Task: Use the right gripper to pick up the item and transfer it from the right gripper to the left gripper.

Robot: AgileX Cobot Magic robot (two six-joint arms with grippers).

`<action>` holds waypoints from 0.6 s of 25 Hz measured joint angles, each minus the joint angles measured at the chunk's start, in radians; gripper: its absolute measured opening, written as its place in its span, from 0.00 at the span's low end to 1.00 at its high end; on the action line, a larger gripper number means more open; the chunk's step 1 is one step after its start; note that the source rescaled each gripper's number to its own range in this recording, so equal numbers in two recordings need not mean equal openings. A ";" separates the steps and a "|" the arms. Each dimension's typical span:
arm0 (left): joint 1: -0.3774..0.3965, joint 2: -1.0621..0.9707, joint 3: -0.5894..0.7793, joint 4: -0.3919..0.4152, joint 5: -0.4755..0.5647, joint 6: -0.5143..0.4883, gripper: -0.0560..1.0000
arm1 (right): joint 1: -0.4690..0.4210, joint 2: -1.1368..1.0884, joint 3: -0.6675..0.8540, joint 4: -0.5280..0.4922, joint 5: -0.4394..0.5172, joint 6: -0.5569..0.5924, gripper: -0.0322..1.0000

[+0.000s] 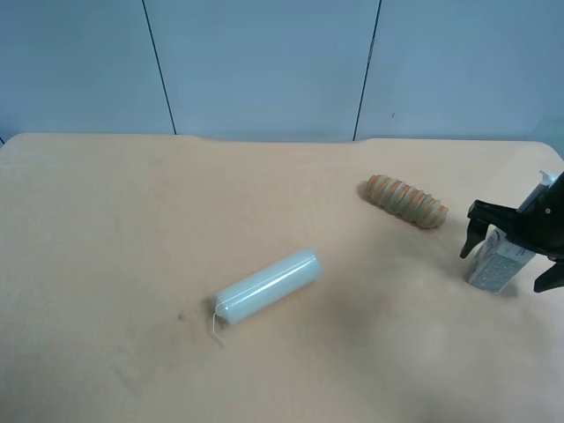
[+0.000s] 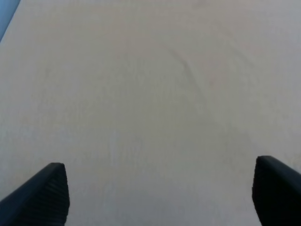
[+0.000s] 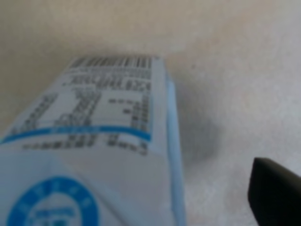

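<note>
right gripper (image 1: pixel 501 271) straddles the milk carton (image 3: pixel 108 136), fingers spread either side, seemingly not pinching yet, lined up for the grab; left gripper (image 2: pixel 162 195) hangs wide open, carton nowhere near.

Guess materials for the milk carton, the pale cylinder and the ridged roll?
Milk carton: likely coated paperboard, going by the printed barcode and text and the crisp folded edges. Pale green cylinder: smooth and semi-glossy with a long highlight along its side, probably plastic or wax. Ridged orange-brown roll: matte, could be bread or a foam replica, cannot tell which.
</note>
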 joint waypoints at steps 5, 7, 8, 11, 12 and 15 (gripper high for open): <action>0.000 0.000 0.000 0.000 0.000 0.000 0.84 | 0.000 0.007 -0.032 0.034 0.001 -0.011 1.00; 0.000 0.000 0.000 0.000 0.000 0.000 0.84 | 0.000 0.007 -0.033 0.049 0.006 -0.019 1.00; 0.000 0.000 0.000 0.000 0.000 0.000 0.84 | 0.000 0.007 -0.033 0.056 0.015 -0.020 1.00; 0.000 0.000 0.000 0.000 0.000 0.000 0.84 | 0.000 0.007 -0.033 0.066 0.039 -0.027 1.00; 0.000 0.000 0.000 0.000 0.000 0.000 0.84 | 0.000 0.007 -0.033 0.066 0.046 -0.029 1.00; 0.000 0.000 0.000 0.000 0.000 0.000 0.84 | 0.000 0.007 -0.033 0.070 0.056 -0.036 1.00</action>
